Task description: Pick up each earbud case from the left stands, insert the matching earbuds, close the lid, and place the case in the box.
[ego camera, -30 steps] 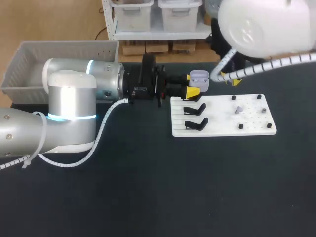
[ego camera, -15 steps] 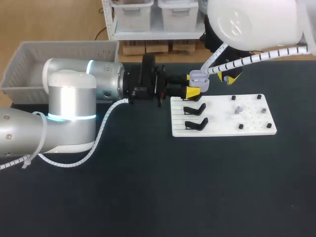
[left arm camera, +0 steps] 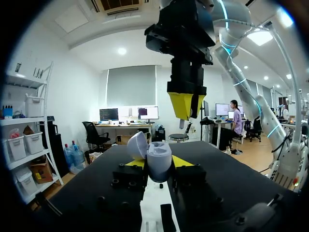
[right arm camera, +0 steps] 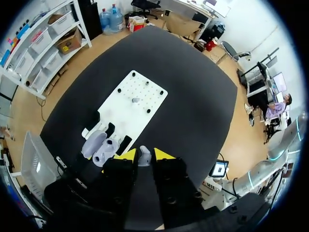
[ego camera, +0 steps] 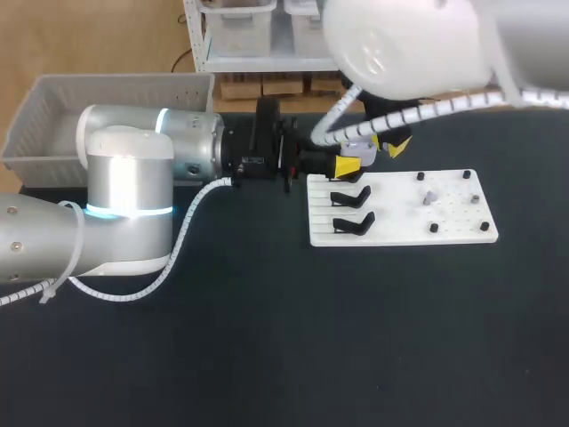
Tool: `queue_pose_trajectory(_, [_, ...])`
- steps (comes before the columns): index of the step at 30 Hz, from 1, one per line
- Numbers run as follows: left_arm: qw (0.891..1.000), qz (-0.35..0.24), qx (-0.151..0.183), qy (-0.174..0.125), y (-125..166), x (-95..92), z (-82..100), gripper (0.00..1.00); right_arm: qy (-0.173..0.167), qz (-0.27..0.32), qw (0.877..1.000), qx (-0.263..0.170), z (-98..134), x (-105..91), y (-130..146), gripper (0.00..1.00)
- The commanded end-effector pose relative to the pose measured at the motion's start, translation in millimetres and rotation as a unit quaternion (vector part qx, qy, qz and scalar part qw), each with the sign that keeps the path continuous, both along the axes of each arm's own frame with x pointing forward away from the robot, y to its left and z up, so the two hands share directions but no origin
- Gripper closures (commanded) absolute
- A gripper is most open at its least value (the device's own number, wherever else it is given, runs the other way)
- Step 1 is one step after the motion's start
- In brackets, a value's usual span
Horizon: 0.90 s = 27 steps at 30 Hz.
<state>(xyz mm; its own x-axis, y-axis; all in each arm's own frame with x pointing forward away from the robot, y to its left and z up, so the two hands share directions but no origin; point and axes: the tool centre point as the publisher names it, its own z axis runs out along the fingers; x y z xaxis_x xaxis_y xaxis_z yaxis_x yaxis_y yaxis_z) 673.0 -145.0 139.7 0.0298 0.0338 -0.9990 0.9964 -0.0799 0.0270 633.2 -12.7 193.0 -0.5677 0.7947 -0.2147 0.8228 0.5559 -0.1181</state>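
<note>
My left gripper (ego camera: 348, 161) (left arm camera: 157, 164) is shut on a lavender earbud case (ego camera: 357, 148) (left arm camera: 158, 159), held level beyond the far left corner of the white board (ego camera: 400, 213). The case's lid (left arm camera: 136, 145) stands open. My right gripper (ego camera: 392, 147) (right arm camera: 144, 154) hangs just right of the case and slightly above it, shut on a small grey earbud (right arm camera: 144, 158). In the left wrist view the right gripper (left arm camera: 185, 104) points down over the case. A second earbud (ego camera: 429, 197) (right arm camera: 136, 100) rests on the board's pegs.
Three black stands (ego camera: 350, 196) (ego camera: 354, 223) sit without cases on the board's left side. A grey bin (ego camera: 53, 111) stands at the table's far left. Small black pegs dot the board's right half.
My right arm has swung left, bringing its gripper from beyond the board's far edge to just beside the open case. The left arm and the case have stayed still.
</note>
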Motion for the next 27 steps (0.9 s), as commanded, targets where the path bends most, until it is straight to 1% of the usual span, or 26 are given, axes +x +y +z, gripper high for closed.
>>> queue_pose_trajectory(1, [1.000,0.001,-0.001,-0.001,0,-0.7,-0.7,1.00,0.018,-0.015,1.000,-0.003,2,7.4,6,1.00])
queue_pose_trajectory(7, [1.000,0.001,-0.001,-0.001,0,-0.7,-0.7,1.00,0.025,-0.024,0.999,0.000,5,10.3,11,1.00])
queue_pose_trajectory(12, [1.000,0.001,-0.001,-0.001,0,-0.7,-0.7,1.00,0.033,-0.021,0.999,0.014,2,15.6,19,1.00])
queue_pose_trajectory(21, [1.000,0.001,-0.001,-0.001,0,-0.7,-0.7,1.00,0.024,-0.008,0.999,0.035,6,24.5,30,1.00])
queue_pose_trajectory(27, [1.000,0.001,-0.001,-0.001,0,-0.7,-0.7,1.00,0.030,-0.008,0.998,0.055,3,27.8,31,1.00])
